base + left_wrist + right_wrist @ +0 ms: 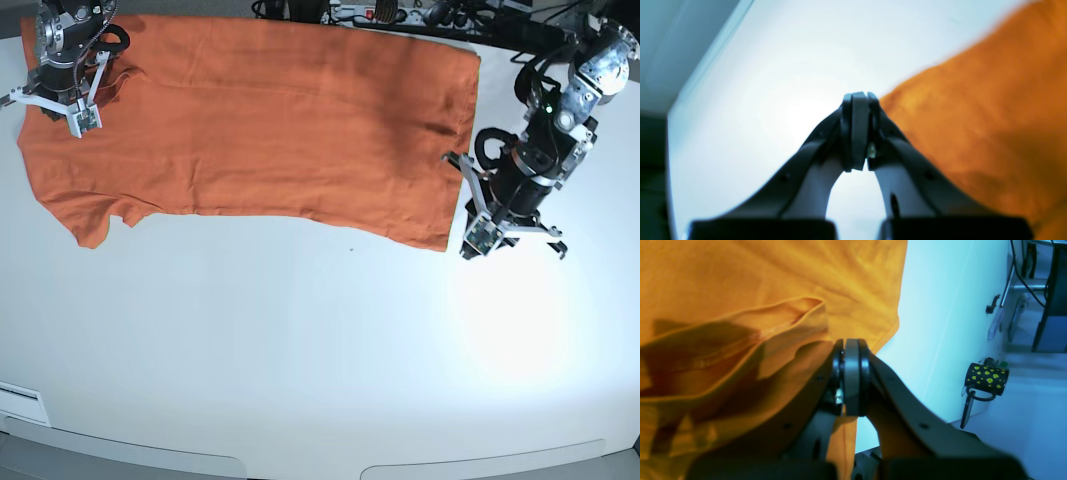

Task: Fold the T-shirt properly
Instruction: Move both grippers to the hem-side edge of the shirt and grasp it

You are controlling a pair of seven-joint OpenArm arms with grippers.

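The orange T-shirt (270,120) lies spread flat across the far half of the white table (320,350). My right gripper (850,341) is shut at the shirt's far left end, where a bunched sleeve fold (750,336) runs up to its fingertips; in the base view it (55,100) sits over that end. My left gripper (858,96) is shut just off the shirt's right edge (973,116). The cloth reaches its right finger (875,110), but I see none between the jaws. In the base view it (483,228) is by the shirt's near right corner.
A black mug with yellow dots (987,378) stands on a surface beyond the table's edge in the right wrist view. Cables and equipment (400,15) line the far edge of the table. The table's edge (706,63) shows at the upper left of the left wrist view.
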